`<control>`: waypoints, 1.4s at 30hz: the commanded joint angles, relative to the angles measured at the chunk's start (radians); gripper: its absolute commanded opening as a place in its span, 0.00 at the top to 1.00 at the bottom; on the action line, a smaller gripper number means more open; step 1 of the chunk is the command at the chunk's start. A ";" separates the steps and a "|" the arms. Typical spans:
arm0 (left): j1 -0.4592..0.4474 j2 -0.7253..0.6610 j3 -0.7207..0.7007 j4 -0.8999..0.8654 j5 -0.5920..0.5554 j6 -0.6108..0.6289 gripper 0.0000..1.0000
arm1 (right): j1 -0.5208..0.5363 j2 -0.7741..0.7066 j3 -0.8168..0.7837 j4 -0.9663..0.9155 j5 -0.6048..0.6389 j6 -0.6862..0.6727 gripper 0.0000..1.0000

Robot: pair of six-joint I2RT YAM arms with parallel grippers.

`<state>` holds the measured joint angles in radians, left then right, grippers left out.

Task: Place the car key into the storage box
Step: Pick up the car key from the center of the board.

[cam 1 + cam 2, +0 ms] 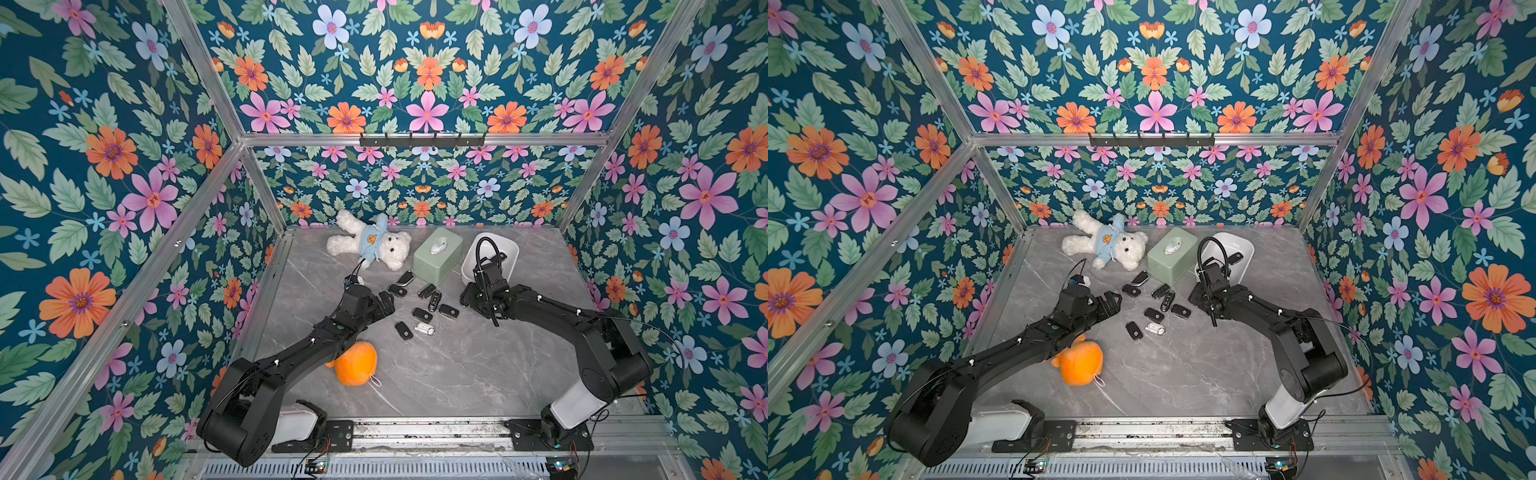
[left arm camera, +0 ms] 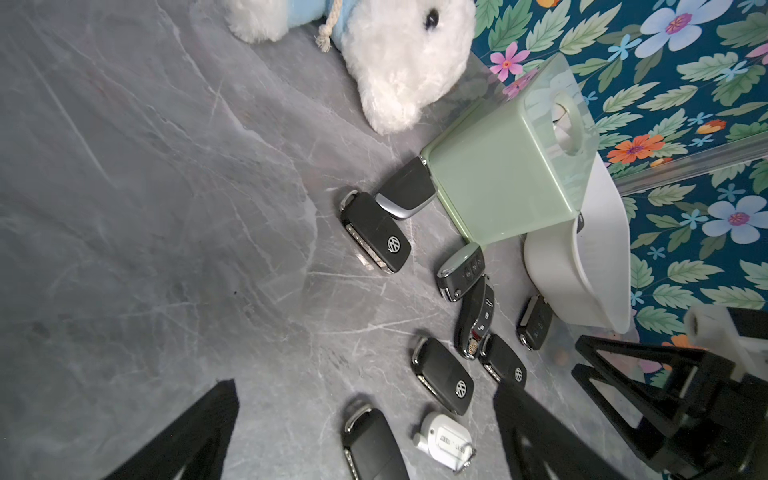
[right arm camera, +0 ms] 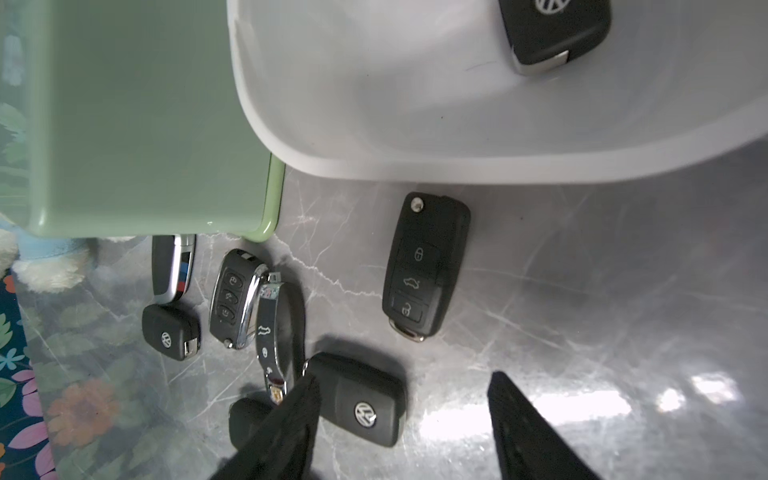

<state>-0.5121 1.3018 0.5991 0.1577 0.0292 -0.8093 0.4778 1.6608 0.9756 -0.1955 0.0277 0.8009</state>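
One car key (image 3: 552, 33) lies inside the storage box (image 3: 415, 137), on its floor. Another, a three-button key (image 3: 426, 266), rests on the table (image 3: 602, 257) just outside the box's wall, its long axis running roughly from the right pincer (image 3: 403, 376) toward that wall. That pincer hangs near it, jaws apart and empty, and looks best placed to take it. The left pincer (image 1: 384, 301), spread wide and empty, sits across the key cluster (image 1: 419, 303), farther off.
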 commanded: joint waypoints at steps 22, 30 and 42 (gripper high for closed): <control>0.034 -0.044 -0.045 0.002 -0.024 0.009 0.00 | 0.017 0.220 0.172 -0.100 0.132 -0.042 0.36; 0.042 -0.053 -0.048 -0.002 -0.023 0.010 0.00 | 0.040 0.275 0.209 -0.166 0.193 -0.066 0.42; 0.047 -0.073 -0.050 -0.012 -0.024 0.008 0.00 | 0.040 0.330 0.206 -0.188 0.199 -0.086 0.59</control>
<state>-0.4660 1.2358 0.5465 0.1558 0.0143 -0.8085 0.5186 1.9625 1.1942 -0.2726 0.3054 0.7090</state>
